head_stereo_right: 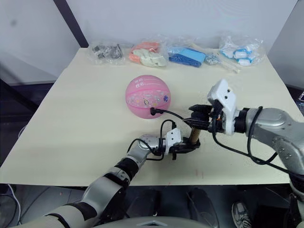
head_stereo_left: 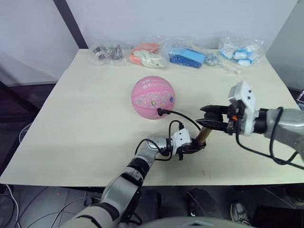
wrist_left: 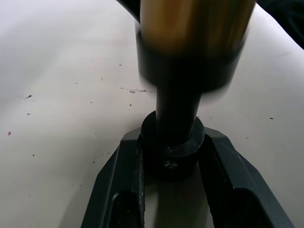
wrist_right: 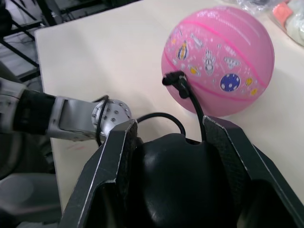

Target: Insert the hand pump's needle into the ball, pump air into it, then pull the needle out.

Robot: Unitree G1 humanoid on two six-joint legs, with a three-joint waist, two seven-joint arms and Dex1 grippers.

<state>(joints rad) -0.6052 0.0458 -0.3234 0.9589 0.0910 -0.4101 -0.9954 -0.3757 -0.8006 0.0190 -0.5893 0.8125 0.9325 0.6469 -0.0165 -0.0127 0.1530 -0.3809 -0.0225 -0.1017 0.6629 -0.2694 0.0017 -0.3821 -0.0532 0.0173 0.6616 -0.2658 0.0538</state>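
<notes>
The pink ball point(head_stereo_left: 153, 98) with cartoon prints rests on the middle of the table. The thin black hose point(head_stereo_left: 183, 118) curves from the hand pump point(head_stereo_left: 204, 134) to the ball, and its black end fitting point(wrist_right: 175, 80) sits against the ball's near side. The pump stands tilted near the front edge. My left gripper point(head_stereo_left: 196, 146) is shut on the black neck point(wrist_left: 173, 153) below the gold barrel point(wrist_left: 192, 26). My right gripper point(head_stereo_left: 209, 117) is shut on the black handle point(wrist_right: 183, 183) at the pump's upper end. The needle itself is hidden.
Several clear bags line the far edge of the table: dark metal parts point(head_stereo_left: 107, 52), orange and cream items point(head_stereo_left: 148, 54), blue items point(head_stereo_left: 186, 57), white and blue items point(head_stereo_left: 241, 50). The cream tabletop point(head_stereo_left: 85, 123) spreads bare to the left of the ball.
</notes>
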